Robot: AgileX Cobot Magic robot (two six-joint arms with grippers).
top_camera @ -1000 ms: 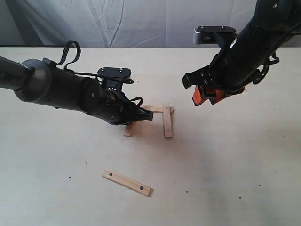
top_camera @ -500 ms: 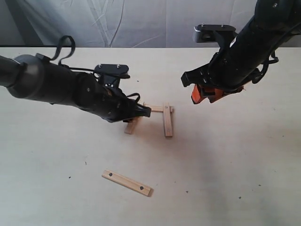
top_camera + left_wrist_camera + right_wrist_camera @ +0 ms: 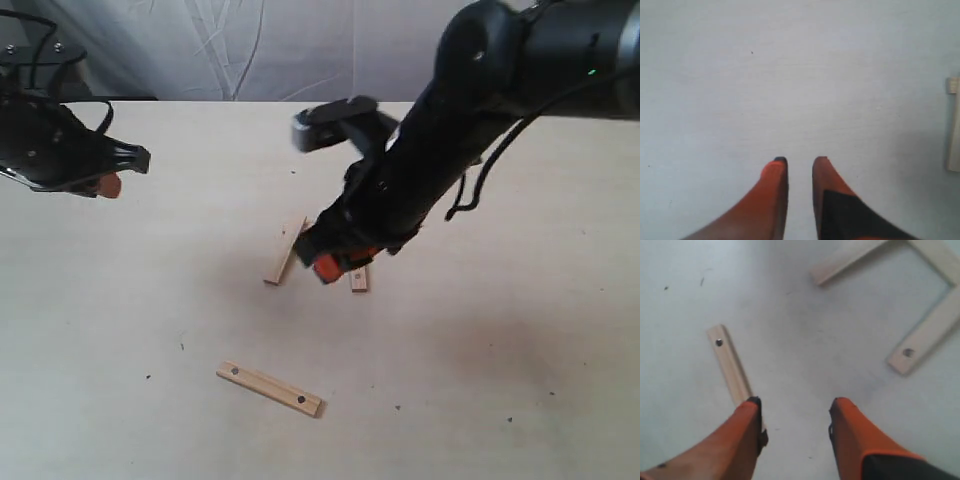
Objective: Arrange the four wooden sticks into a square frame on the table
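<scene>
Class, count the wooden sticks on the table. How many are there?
4. Three make a U mid-table: plain side stick, middle stick, holed side stick. The loose stick lies apart.

A creased pale grey cloth backdrop (image 3: 250, 50) hangs across the top of the frame. Below it spreads a wide cream surface (image 3: 100, 350), dotted with a few tiny dark specks (image 3: 181, 346). The light is soft and even, with faint shadows.
</scene>
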